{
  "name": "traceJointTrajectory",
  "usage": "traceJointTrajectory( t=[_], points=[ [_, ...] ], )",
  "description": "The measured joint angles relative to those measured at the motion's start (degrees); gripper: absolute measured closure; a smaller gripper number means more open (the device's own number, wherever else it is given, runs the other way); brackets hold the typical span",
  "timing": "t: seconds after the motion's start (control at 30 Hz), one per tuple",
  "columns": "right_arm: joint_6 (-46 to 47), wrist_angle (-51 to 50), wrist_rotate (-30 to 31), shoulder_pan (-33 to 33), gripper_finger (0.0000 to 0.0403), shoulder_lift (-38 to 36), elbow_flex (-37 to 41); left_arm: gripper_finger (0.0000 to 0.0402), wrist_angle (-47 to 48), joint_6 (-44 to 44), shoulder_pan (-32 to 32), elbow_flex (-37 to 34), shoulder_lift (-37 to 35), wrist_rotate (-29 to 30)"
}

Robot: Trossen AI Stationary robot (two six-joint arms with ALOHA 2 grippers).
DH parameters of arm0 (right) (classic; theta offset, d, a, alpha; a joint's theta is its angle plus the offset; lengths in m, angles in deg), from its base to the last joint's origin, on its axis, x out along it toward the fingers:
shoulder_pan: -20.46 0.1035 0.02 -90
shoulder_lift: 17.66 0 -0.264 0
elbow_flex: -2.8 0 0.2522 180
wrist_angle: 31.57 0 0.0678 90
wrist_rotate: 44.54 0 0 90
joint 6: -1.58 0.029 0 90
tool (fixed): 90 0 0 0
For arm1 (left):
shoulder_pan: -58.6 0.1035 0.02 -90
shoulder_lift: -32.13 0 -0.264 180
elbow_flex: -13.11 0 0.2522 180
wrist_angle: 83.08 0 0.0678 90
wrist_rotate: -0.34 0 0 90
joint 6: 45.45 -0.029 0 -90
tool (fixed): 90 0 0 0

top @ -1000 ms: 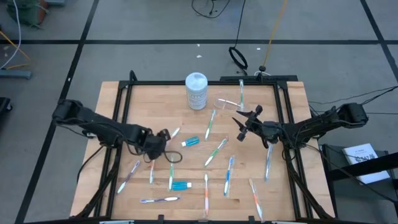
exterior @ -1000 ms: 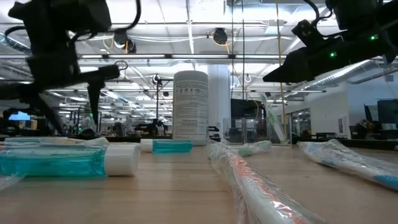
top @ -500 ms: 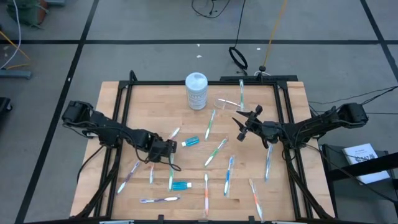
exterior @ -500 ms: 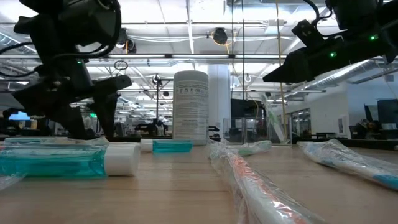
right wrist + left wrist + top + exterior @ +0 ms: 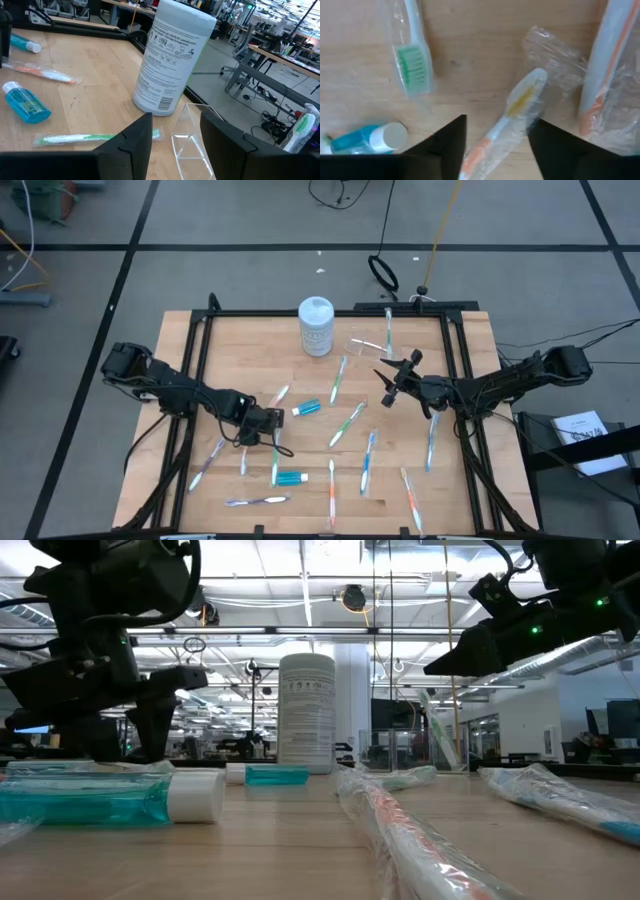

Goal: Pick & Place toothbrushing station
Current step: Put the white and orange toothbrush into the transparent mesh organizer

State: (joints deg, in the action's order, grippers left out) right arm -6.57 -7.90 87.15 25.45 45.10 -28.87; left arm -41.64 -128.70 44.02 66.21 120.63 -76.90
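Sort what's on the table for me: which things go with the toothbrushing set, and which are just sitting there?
Part of the job:
- toothbrushes, e.g. the orange-handled one between the left claw's fingers
- small blue mouthwash bottles
- clear cup, lying by the right claw

Just lying about:
- white canister
- cable loop on the floor

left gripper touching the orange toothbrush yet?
Cannot tell. Left wrist view shows the orange toothbrush lying between the left gripper fingers, but no plain contact or gap; the high view is too coarse.
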Motion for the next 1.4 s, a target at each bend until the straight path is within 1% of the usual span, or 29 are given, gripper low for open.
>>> traceJointTrajectory(
  t=[0.23, 0.33, 0.47, 0.53, 0.63, 0.7, 0.77, 0.83, 0.9, 0.97, 1.03, 1.13, 1.23, 1.33, 1.4],
  points=[
    [0.0, 0.0, 0.0, 0.0, 0.0245, 0.0, 0.0, 0.0314, -0.7, 5.7, 0.0, -0.2, -0.6, 0.2],
    [0.3, 0.0, 0.0, 0.0, 0.0245, 0.0, 0.0, 0.035, -0.9, 6.5, 0.0, 0.0, -1.1, 0.4],
    [1.6, 0.0, 0.0, 0.0, 0.0245, 0.0, 0.0, 0.0388, -2.0, 7.5, -0.1, 1.6, -2.0, 1.4],
    [1.6, 0.0, 0.0, 0.0, 0.0245, 0.0, 0.0, 0.0397, -1.8, 8.0, -0.2, 3.4, -2.8, 2.4],
    [1.6, 0.0, 0.0, 0.0, 0.0245, 0.0, 0.0, 0.0392, -1.3, 11.0, -0.1, 7.4, -3.6, 3.8],
    [1.6, 0.3, 0.0, 0.0, 0.0245, 0.0, 0.0, 0.0391, -1.6, 14.7, 0.3, 11.0, -4.1, 5.4],
    [1.5, 0.6, 0.0, 0.0, 0.0245, 0.0, 0.0, 0.0397, -3.4, 21.0, 1.1, 14.5, -4.1, 7.0],
    [1.5, 0.4, 0.0, 0.0, 0.0245, 0.0, 0.0, 0.0398, -8.8, 30.0, 2.2, 17.6, -4.1, 8.2],
    [1.5, 0.5, 0.1, 0.0, 0.0245, 0.0, 0.0, 0.0393, -18.2, 40.3, 3.9, 20.0, -4.1, 9.0],
    [1.5, 0.5, 0.1, 0.0, 0.0245, 0.0, 0.0, 0.0391, -27.8, 48.1, 5.8, 21.4, -4.1, 9.2],
    [1.5, 0.5, 0.1, 0.0, 0.0245, 0.0, 0.0, 0.0396, -36.9, 52.7, 8.0, 22.3, -4.1, 7.3],
    [1.5, 0.5, 0.1, 0.0, 0.0245, 0.0, 0.0, 0.0398, -50.0, 60.4, 11.7, 22.4, -4.1, 1.0],
    [1.5, 0.5, 0.2, 0.0, 0.0245, 0.0, 0.0, 0.0391, -59.5, 69.6, 15.4, 22.4, -2.9, -4.4],
    [1.5, 0.7, 0.2, -0.1, 0.0245, 0.0, 0.0, 0.039, -64.7, 76.3, 18.0, 22.4, 0.2, -4.9],
    [1.5, 0.9, 0.5, -0.2, 0.0245, 0.0, 0.0, 0.0397, -68.6, 78.8, 18.9, 22.4, 3.6, -3.1]
  ],
)
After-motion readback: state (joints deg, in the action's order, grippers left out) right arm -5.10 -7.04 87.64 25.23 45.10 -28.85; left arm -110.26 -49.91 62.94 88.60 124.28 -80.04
